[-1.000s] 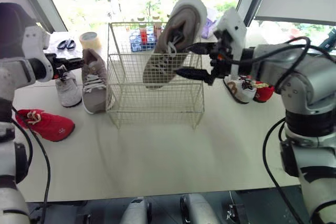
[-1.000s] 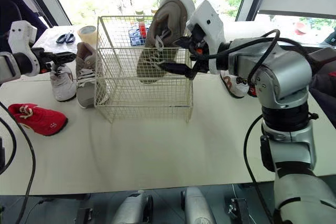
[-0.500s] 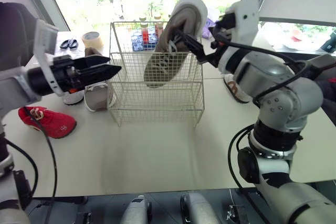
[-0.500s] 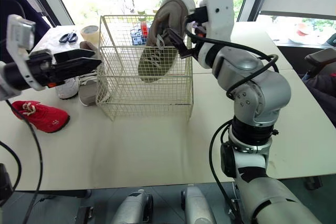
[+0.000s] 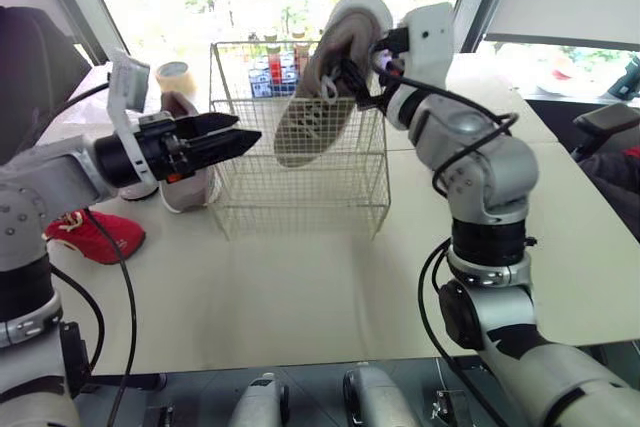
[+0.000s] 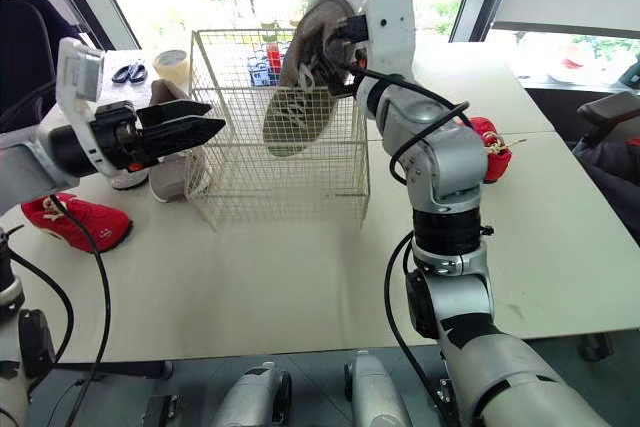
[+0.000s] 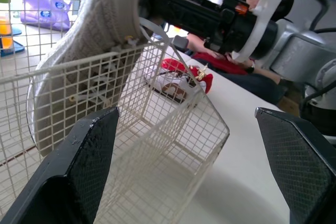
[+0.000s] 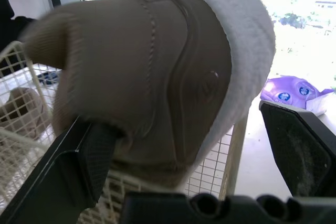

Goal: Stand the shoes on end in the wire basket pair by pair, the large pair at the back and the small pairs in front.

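Right gripper was clamped on the heel end of the large tan shoe, carrying it at the wire basket. The shoe's long axis was steep but tilted. Its toe pointed down inside the mesh, about mid-height and clear of the basket floor. Its white-edged heel stood above the rim, leaning toward the robot's right. In the right wrist view the heel sat between the fingers, with one finger tucked under the collar.

Left gripper was spread wide and empty. It hovered just beside the basket's left wall at upper height, tips aimed at the mesh. Contact with the wire could not be told.

The mate, a second tan-grey shoe, lay on the worktop just left of the basket, beneath the left gripper. A small pale shoe lay beside it, and a small red shoe sat nearer the left edge. Another red one lay right of the basket, behind the right arm.

Judgement: the step in hand was seating the first large shoe.
- The toe lay below and to the left of the right gripper. The move would mean lowering along the shoe's own axis while swinging the heel upright against the back wall.
- How deep in the basket the shoe hung, back or front, could not be told.
- The left arm was nearer the mate.
- Risk: the toe or a lace could snag the mesh.
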You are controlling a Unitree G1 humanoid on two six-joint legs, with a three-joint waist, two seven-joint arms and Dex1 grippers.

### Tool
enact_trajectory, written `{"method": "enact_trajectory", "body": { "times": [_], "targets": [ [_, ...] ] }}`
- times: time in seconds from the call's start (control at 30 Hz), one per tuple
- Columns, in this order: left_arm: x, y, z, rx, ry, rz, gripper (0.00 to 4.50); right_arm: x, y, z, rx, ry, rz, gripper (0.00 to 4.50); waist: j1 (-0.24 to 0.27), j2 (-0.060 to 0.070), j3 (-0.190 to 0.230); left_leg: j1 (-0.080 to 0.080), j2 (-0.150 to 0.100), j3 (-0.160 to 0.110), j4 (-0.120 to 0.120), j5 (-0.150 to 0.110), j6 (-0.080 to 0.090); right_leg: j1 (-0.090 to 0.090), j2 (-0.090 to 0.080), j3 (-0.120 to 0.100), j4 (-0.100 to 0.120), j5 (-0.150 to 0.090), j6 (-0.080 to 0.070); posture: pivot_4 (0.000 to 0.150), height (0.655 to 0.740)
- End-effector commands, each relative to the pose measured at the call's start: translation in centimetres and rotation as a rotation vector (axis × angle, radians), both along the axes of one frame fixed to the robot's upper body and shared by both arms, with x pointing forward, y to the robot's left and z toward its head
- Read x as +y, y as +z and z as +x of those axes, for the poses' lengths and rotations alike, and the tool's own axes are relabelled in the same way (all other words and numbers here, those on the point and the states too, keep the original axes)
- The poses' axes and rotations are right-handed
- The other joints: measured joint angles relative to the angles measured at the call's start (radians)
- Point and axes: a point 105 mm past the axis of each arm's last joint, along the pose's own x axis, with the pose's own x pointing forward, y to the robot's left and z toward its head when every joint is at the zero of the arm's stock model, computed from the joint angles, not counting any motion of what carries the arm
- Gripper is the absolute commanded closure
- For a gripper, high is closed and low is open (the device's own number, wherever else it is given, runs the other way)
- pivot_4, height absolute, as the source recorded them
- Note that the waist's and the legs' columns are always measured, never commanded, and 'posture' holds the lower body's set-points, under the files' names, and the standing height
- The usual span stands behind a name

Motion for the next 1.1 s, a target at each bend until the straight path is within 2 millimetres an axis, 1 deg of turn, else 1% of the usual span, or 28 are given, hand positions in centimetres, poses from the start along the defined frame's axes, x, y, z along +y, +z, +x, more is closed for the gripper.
{"method": "enact_trajectory", "body": {
  "times": [0.03, 0.13, 0.17, 0.2, 0.23, 0.33, 0.4, 0.47, 0.6, 0.77, 0.87, 0.97, 1.1],
  "targets": [
    [-0.3, 0.6, -0.4, -0.049, -0.001, 0.005, 0.22, 0.4, 2.1, -0.5, -0.091, -0.007, -0.004, 0.01, -0.001, 0.000, 0.000, 0.000, 0.000, 0.000, 0.000, 0.000, 0.000, 0.000, 0.000, 0.000, 0.000, 0.000, 0.000, 0.150, 0.7400],
    [-0.3, 0.4, -0.2, -0.048, 0.010, -0.001, 0.22, -0.2, 2.1, -0.2, -0.107, -0.064, -0.049, 0.01, -0.001, 0.000, 0.000, 0.000, 0.000, 0.000, 0.000, 0.000, 0.000, 0.000, 0.000, 0.000, 0.000, 0.000, 0.000, 0.150, 0.7400],
    [-0.4, 0.3, -0.1, -0.047, 0.013, -0.001, 0.00, -0.4, 2.1, -0.1, -0.116, -0.079, -0.059, 0.54, -0.001, 0.000, 0.000, 0.000, 0.000, 0.000, 0.000, 0.000, 0.000, 0.000, 0.000, 0.000, 0.000, 0.000, 0.000, 0.150, 0.7400],
    [-0.5, 0.2, -0.1, -0.046, 0.014, -0.001, 0.00, -0.3, 2.4, -0.1, -0.130, -0.087, -0.068, 0.79, -0.001, 0.000, 0.000, 0.000, 0.000, 0.000, 0.000, 0.000, 0.000, 0.000, 0.000, 0.000, 0.000, 0.000, 0.000, 0.150, 0.7400],
    [-0.5, 0.1, -0.1, -0.043, 0.014, -0.002, 0.00, -0.1, 2.6, -0.2, -0.145, -0.089, -0.078, 1.15, -0.001, 0.000, 0.000, 0.000, 0.000, 0.000, 0.000, 0.000, 0.000, 0.000, 0.000, 0.000, 0.000, 0.000, 0.000, 0.150, 0.7400],
    [-0.7, -0.2, 0.0, -0.038, 0.015, -0.003, 0.00, 0.8, 3.1, -0.5, -0.177, -0.081, -0.089, 2.63, -0.001, 0.000, 0.000, 0.000, 0.000, 0.000, 0.000, 0.000, 0.000, 0.000, 0.000, 0.000, 0.000, 0.000, 0.000, 0.150, 0.7400],
    [-0.7, -0.3, 0.1, -0.036, 0.017, -0.005, 0.00, 1.2, 3.6, -0.9, -0.205, -0.079, -0.101, 3.40, -0.001, 0.000, 0.000, 0.000, 0.000, 0.000, 0.000, 0.000, 0.000, 0.000, 0.000, 0.000, -0.001, 0.000, 0.000, 0.150, 0.7400],
    [-0.8, -0.4, 0.1, -0.034, 0.018, -0.007, 0.00, 1.4, 4.2, -1.3, -0.239, -0.087, -0.115, 3.40, -0.001, 0.000, 0.000, 0.000, 0.000, 0.000, 0.000, 0.000, 0.000, 0.000, 0.000, 0.000, -0.001, 0.000, 0.000, 0.150, 0.7400],
    [-1.0, -0.8, 0.3, -0.026, 0.022, -0.003, 0.00, 1.6, 6.3, -2.5, -0.363, -0.113, -0.176, 3.40, -0.002, 0.000, 0.000, 0.000, 0.000, 0.000, -0.001, 0.000, 0.000, -0.001, 0.000, 0.000, -0.001, 0.000, 0.000, 0.150, 0.7400],
    [-1.1, -2.0, 0.6, -0.009, 0.032, 0.035, 0.00, 1.3, 8.1, -3.5, -0.481, -0.143, -0.242, 3.40, 0.000, 0.000, 0.000, -0.003, 0.000, 0.000, -0.001, 0.000, 0.000, -0.004, 0.000, 0.000, -0.001, 0.000, 0.000, 0.150, 0.7400],
    [-1.1, -2.7, 0.9, -0.001, 0.049, 0.062, 0.00, 1.5, 8.8, -4.1, -0.531, -0.134, -0.257, 3.40, 0.000, 0.000, 0.000, -0.003, 0.000, 0.000, -0.001, 0.000, 0.000, -0.004, 0.000, 0.000, -0.002, 0.000, 0.000, 0.150, 0.7400],
    [-1.1, -3.1, 1.1, -0.001, 0.051, 0.073, 0.00, 1.5, 8.5, -3.9, -0.518, -0.127, -0.256, 3.40, -0.001, 0.000, 0.000, -0.003, 0.000, 0.000, -0.001, 0.000, 0.000, -0.004, 0.000, 0.000, -0.001, 0.000, 0.000, 0.150, 0.7400],
    [-1.2, -2.9, 1.1, -0.009, 0.051, 0.071, 0.00, 1.9, 6.0, -2.8, -0.431, -0.104, -0.283, 3.40, -0.001, 0.000, 0.000, -0.003, 0.000, 0.000, -0.001, 0.000, -0.001, -0.004, 0.000, 0.000, -0.001, 0.000, 0.000, 0.150, 0.7400]
  ]
}}
